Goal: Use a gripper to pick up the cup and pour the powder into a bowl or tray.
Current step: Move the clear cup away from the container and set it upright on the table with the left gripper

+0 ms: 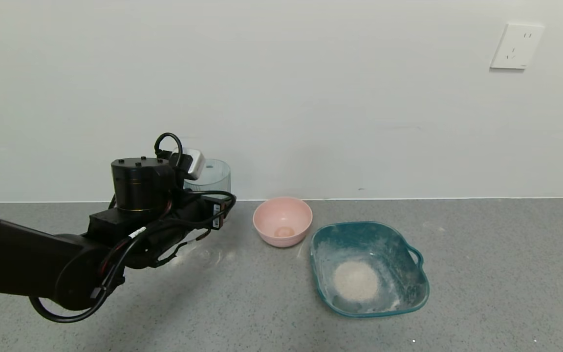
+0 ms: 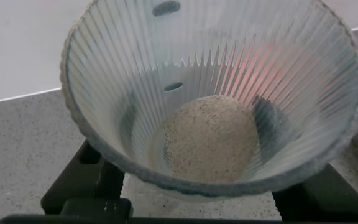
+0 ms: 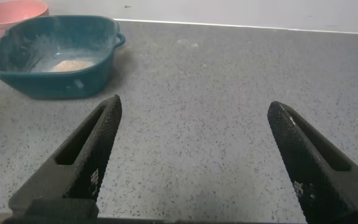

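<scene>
Left gripper (image 1: pixel 202 195) clamps ribbed clear cup (image 1: pixel 211 177), held upright above grey speckled counter (image 1: pixel 482 274), at 9 o'clock from pink bowl (image 1: pixel 282 221). Beige powder mound (image 2: pixel 209 138) sits in cup bottom. Teal rounded-square tray (image 1: pixel 411 293) with side handle at 4 o'clock from pink bowl, white-dusted, holds round powder pile (image 1: pixel 356 280). Right gripper (image 3: pixel 194 155) over counter, textured black fingers (image 3: pixel 98 146) spread wide, holding nothing.
</scene>
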Robot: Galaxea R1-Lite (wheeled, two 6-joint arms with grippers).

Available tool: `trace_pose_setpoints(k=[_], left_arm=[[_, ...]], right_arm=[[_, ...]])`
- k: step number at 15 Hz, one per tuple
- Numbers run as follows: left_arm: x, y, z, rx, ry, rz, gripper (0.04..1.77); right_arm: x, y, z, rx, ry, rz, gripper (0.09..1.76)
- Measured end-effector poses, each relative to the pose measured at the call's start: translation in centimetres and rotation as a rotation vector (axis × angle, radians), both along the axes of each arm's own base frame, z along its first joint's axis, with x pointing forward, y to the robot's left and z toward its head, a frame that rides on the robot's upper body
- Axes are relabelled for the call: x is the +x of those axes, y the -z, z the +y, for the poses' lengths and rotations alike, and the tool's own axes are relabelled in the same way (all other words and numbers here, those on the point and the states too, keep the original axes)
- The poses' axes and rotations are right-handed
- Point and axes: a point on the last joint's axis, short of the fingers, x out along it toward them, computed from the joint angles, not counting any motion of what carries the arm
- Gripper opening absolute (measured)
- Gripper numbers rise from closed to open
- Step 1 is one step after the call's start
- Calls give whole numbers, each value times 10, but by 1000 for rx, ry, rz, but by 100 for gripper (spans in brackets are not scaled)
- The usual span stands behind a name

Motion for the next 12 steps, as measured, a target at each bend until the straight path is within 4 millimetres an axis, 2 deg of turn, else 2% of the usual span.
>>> trace_pose_setpoints(k=[12], left_arm=[[10, 20, 22, -65, -118, 59, 129]], right_arm=[[0, 0, 0, 0, 0, 1, 171]])
